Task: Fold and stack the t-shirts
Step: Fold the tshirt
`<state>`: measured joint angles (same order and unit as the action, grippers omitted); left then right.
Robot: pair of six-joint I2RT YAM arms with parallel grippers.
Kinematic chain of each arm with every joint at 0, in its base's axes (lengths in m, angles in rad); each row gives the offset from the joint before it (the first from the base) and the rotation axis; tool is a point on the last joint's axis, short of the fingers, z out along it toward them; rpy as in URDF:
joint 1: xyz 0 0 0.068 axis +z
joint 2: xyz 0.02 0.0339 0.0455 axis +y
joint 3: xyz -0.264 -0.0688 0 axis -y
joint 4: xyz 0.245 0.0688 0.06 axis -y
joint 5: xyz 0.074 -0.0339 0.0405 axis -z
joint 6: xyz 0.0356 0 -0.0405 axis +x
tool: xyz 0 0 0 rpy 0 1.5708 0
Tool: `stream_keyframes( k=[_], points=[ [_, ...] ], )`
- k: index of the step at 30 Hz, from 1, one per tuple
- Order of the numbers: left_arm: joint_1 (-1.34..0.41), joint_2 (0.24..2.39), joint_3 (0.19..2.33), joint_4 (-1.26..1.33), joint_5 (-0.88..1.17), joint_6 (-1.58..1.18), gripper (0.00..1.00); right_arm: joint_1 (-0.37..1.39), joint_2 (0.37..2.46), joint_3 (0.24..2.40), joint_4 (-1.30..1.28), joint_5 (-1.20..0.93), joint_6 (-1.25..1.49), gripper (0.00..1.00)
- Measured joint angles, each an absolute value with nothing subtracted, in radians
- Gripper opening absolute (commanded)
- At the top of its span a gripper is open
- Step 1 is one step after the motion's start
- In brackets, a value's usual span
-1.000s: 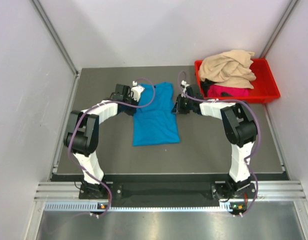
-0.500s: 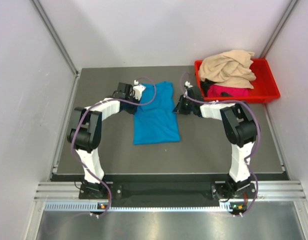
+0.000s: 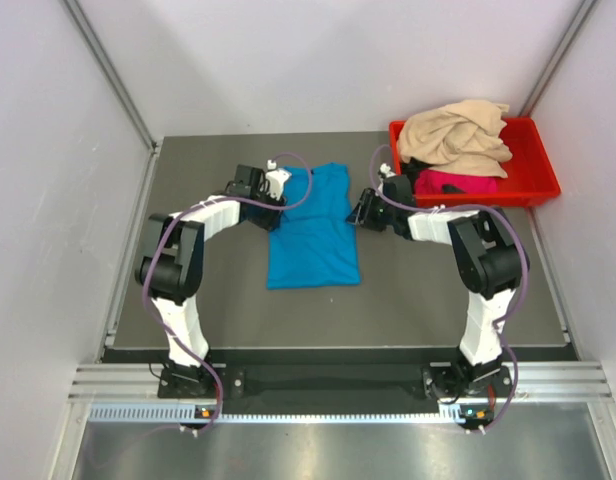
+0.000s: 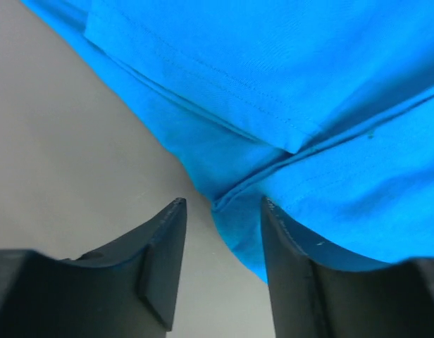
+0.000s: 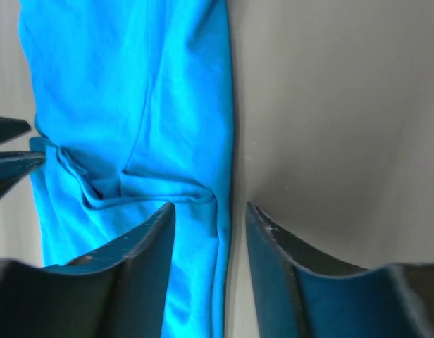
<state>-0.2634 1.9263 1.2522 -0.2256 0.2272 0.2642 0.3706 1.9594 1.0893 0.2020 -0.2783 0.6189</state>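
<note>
The turquoise-blue t-shirt [image 3: 313, 228] lies folded into a broad rectangle, flat on the grey table [image 3: 428, 290]. My left gripper [image 3: 277, 186] is low at the shirt's far left edge. In the left wrist view its jaws [image 4: 220, 208] stand open, with the shirt's hem [image 4: 308, 84] lying loose between and ahead of them. My right gripper [image 3: 360, 208] is at the shirt's right edge, and its open jaws [image 5: 210, 208] straddle the cloth's border [image 5: 132, 105] without pinching it. A beige t-shirt [image 3: 456, 133] and a magenta one [image 3: 456, 183] are heaped in the bin.
The red plastic bin [image 3: 540, 165] stands at the table's back right corner, just behind my right arm. White walls close in on the left, back and right. Bare grey table lies in front of the shirt and on both sides.
Both grippers have gone from shut to open, letting go of the blue shirt's edges. The right gripper has shifted slightly right. The shirt lies as before.
</note>
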Motion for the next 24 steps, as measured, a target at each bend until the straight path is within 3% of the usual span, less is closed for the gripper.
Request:
stream_keyframes(
  k=[8,12,16,19,24],
  points=[
    [-0.274,1.740,1.212,-0.246,0.229,0.272,0.55,0.380,1.773,1.040,0.033,-0.167,0.513,0.50],
    [-0.332,1.540,1.097,-0.263,0.251,0.352,0.55,0.419,1.607,0.964,-0.063,-0.107,0.468,0.54],
    [-0.475,1.401,0.934,-0.274,0.245,0.492,0.65,0.525,1.486,0.843,-0.122,-0.077,0.474,0.58],
    [-0.582,1.363,0.806,-0.310,0.232,0.588,0.67,0.605,1.457,0.770,-0.154,-0.083,0.500,0.58],
    [-0.608,1.361,0.690,-0.350,0.192,0.681,0.68,0.646,1.457,0.680,-0.141,-0.111,0.559,0.58]
  ],
)
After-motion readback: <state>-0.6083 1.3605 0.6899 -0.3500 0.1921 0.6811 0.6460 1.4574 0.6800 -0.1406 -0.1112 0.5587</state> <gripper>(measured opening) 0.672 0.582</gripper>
